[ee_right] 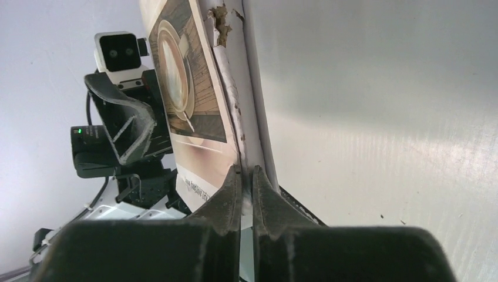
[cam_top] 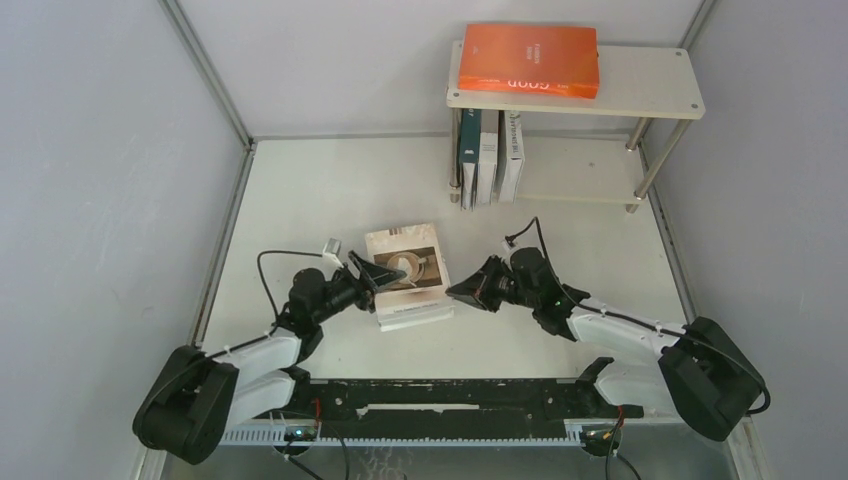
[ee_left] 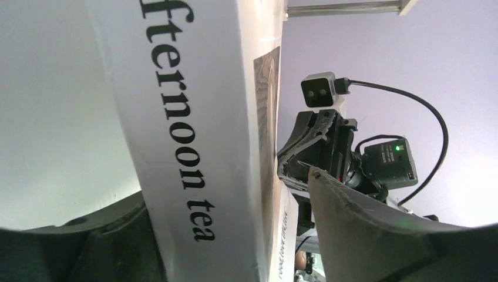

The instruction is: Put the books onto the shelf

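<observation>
Top external view: the shelf (cam_top: 650, 92) stands at the far right corner of the table (cam_top: 330, 190). The orange book (cam_top: 528, 58) lies flat on its upper board. Three books (cam_top: 490, 155) stand upright at the left end of the lower board. The coffee-cup book (cam_top: 420, 262) is above the table, around the middle and nearer to the near edge, with its cover up. The left gripper (cam_top: 392, 277) is at its left edge, with the fingers spread over this edge. The right gripper (cam_top: 458, 293) has its tip at the right edge of the book.

Left wrist view: the white spine of the coffee-cup book, printed "afternoon tea", fills the space between the two spread fingers (ee_left: 382, 235). The finger on the cover side is apart from the cover. The right gripper is visible just behind the book.

Right wrist view: the fingers (ee_right: 226, 205) are pressed almost together, with only a thin slit between them. The torn edge of the book runs down to this slit. I cannot tell whether they pinch it.
</observation>
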Action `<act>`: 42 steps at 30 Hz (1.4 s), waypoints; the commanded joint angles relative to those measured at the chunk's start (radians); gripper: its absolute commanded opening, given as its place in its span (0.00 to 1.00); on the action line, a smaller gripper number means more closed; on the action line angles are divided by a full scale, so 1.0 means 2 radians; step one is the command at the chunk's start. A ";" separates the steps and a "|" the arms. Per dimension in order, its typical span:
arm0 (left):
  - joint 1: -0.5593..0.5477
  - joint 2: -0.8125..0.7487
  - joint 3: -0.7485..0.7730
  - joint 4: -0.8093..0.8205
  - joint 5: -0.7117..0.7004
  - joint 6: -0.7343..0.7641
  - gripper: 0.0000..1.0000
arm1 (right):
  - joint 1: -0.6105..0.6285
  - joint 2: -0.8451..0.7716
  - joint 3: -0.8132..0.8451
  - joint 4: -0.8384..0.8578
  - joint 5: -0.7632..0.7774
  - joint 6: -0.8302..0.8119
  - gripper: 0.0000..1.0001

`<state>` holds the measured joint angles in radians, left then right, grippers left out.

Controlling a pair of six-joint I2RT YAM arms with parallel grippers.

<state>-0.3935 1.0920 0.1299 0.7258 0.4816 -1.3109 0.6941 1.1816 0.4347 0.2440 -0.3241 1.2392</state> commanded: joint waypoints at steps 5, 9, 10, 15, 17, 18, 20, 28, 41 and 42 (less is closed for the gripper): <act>-0.009 -0.058 -0.026 0.018 -0.004 -0.022 0.63 | -0.002 -0.034 0.001 0.010 0.008 0.001 0.27; -0.011 -0.070 -0.024 -0.001 -0.010 -0.019 0.52 | -0.002 -0.039 0.001 0.009 0.009 0.000 0.37; -0.012 -0.073 -0.023 -0.006 -0.012 -0.018 0.50 | -0.002 -0.041 0.001 0.007 0.009 -0.001 0.38; -0.016 -0.091 -0.016 -0.036 -0.031 -0.011 0.44 | -0.004 -0.058 0.001 -0.014 0.018 -0.014 0.47; -0.020 -0.094 -0.011 -0.048 -0.039 -0.010 0.43 | -0.006 -0.069 0.002 -0.027 0.024 -0.027 0.49; -0.022 -0.095 -0.008 -0.054 -0.043 -0.009 0.43 | -0.006 -0.076 0.004 -0.039 0.029 -0.037 0.52; -0.026 -0.096 0.001 -0.069 -0.052 -0.006 0.42 | -0.005 -0.089 0.013 -0.071 0.040 -0.065 0.53; -0.054 -0.075 0.084 -0.192 -0.103 0.022 0.43 | 0.058 -0.110 0.132 -0.254 0.166 -0.258 0.56; -0.078 0.007 0.223 -0.324 -0.143 0.023 0.43 | 0.313 -0.060 0.234 -0.332 0.529 -0.504 0.73; -0.078 0.011 0.232 -0.334 -0.145 0.023 0.43 | 0.330 -0.054 0.234 -0.328 0.550 -0.516 0.76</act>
<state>-0.5400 1.0966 0.4801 0.1226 0.2211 -1.2804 1.2362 1.0355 0.8669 -0.3901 0.4984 0.4015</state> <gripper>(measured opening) 0.487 0.723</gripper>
